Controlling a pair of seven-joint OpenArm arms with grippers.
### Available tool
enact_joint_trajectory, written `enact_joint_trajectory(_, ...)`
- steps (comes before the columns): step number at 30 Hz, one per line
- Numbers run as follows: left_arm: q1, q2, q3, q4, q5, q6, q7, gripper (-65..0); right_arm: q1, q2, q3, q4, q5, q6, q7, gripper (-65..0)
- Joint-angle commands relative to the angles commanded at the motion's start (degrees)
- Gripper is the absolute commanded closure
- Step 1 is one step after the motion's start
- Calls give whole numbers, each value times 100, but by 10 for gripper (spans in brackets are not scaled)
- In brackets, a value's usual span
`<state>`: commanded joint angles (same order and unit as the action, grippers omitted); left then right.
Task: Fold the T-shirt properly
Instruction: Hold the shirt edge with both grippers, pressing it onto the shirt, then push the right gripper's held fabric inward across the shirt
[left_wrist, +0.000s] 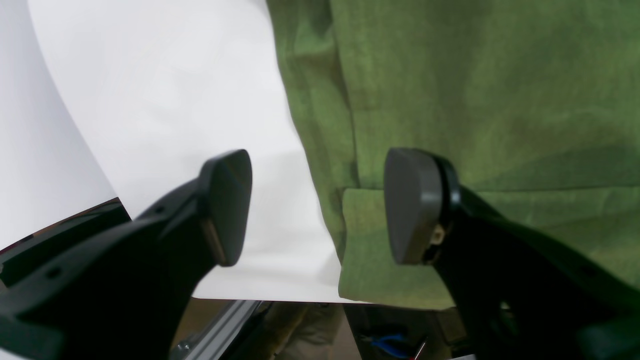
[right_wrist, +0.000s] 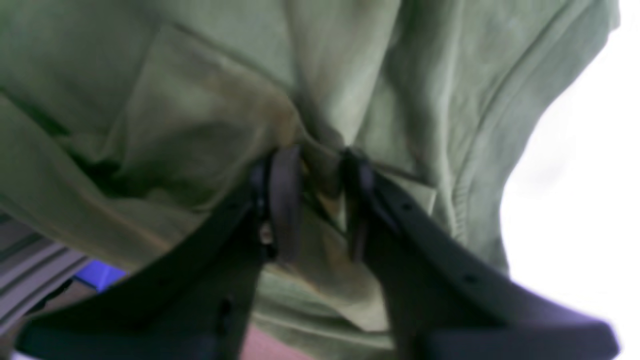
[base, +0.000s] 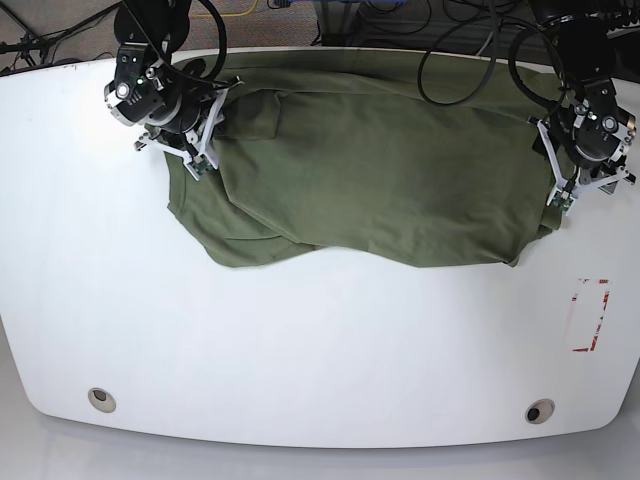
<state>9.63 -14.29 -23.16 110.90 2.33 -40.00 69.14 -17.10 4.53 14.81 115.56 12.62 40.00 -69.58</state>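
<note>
T-shirt spread across desk toward 12 o'clock, right tool pinched on bunched fabric at 10 o'clock edge, left tool wide, empty, straddling shirt's 3 o'clock edge

Blurred right hand, its pinched T-shirt fold indistinct.
</note>
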Motion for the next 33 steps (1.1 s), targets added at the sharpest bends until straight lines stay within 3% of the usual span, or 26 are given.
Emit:
enact_joint_trajectory(5, 0, 0, 0, 0, 0, 0, 0, -376, -9, 0, 0, -9, -9, 0, 0, -2)
enact_joint_trajectory(15, -9, 0, 0, 0, 0, 0, 0, -376, -18, -18, 0, 53, 35, 0, 0, 0)
enact_joint_trajectory(22, -9, 0, 0, 0, 0, 0, 0, -376, -97, 0, 35, 88, 738, 0, -9, -49)
enact_joint_trajectory(27, -9, -9, 0, 0, 0, 0, 0, -376, -97, 0, 44, 88, 1081, 0, 26, 0)
enact_joint_trajectory(33, -9, -9, 0, 0, 0, 0, 0, -376, 9, -105, 44, 88, 1090, 0, 35, 0)
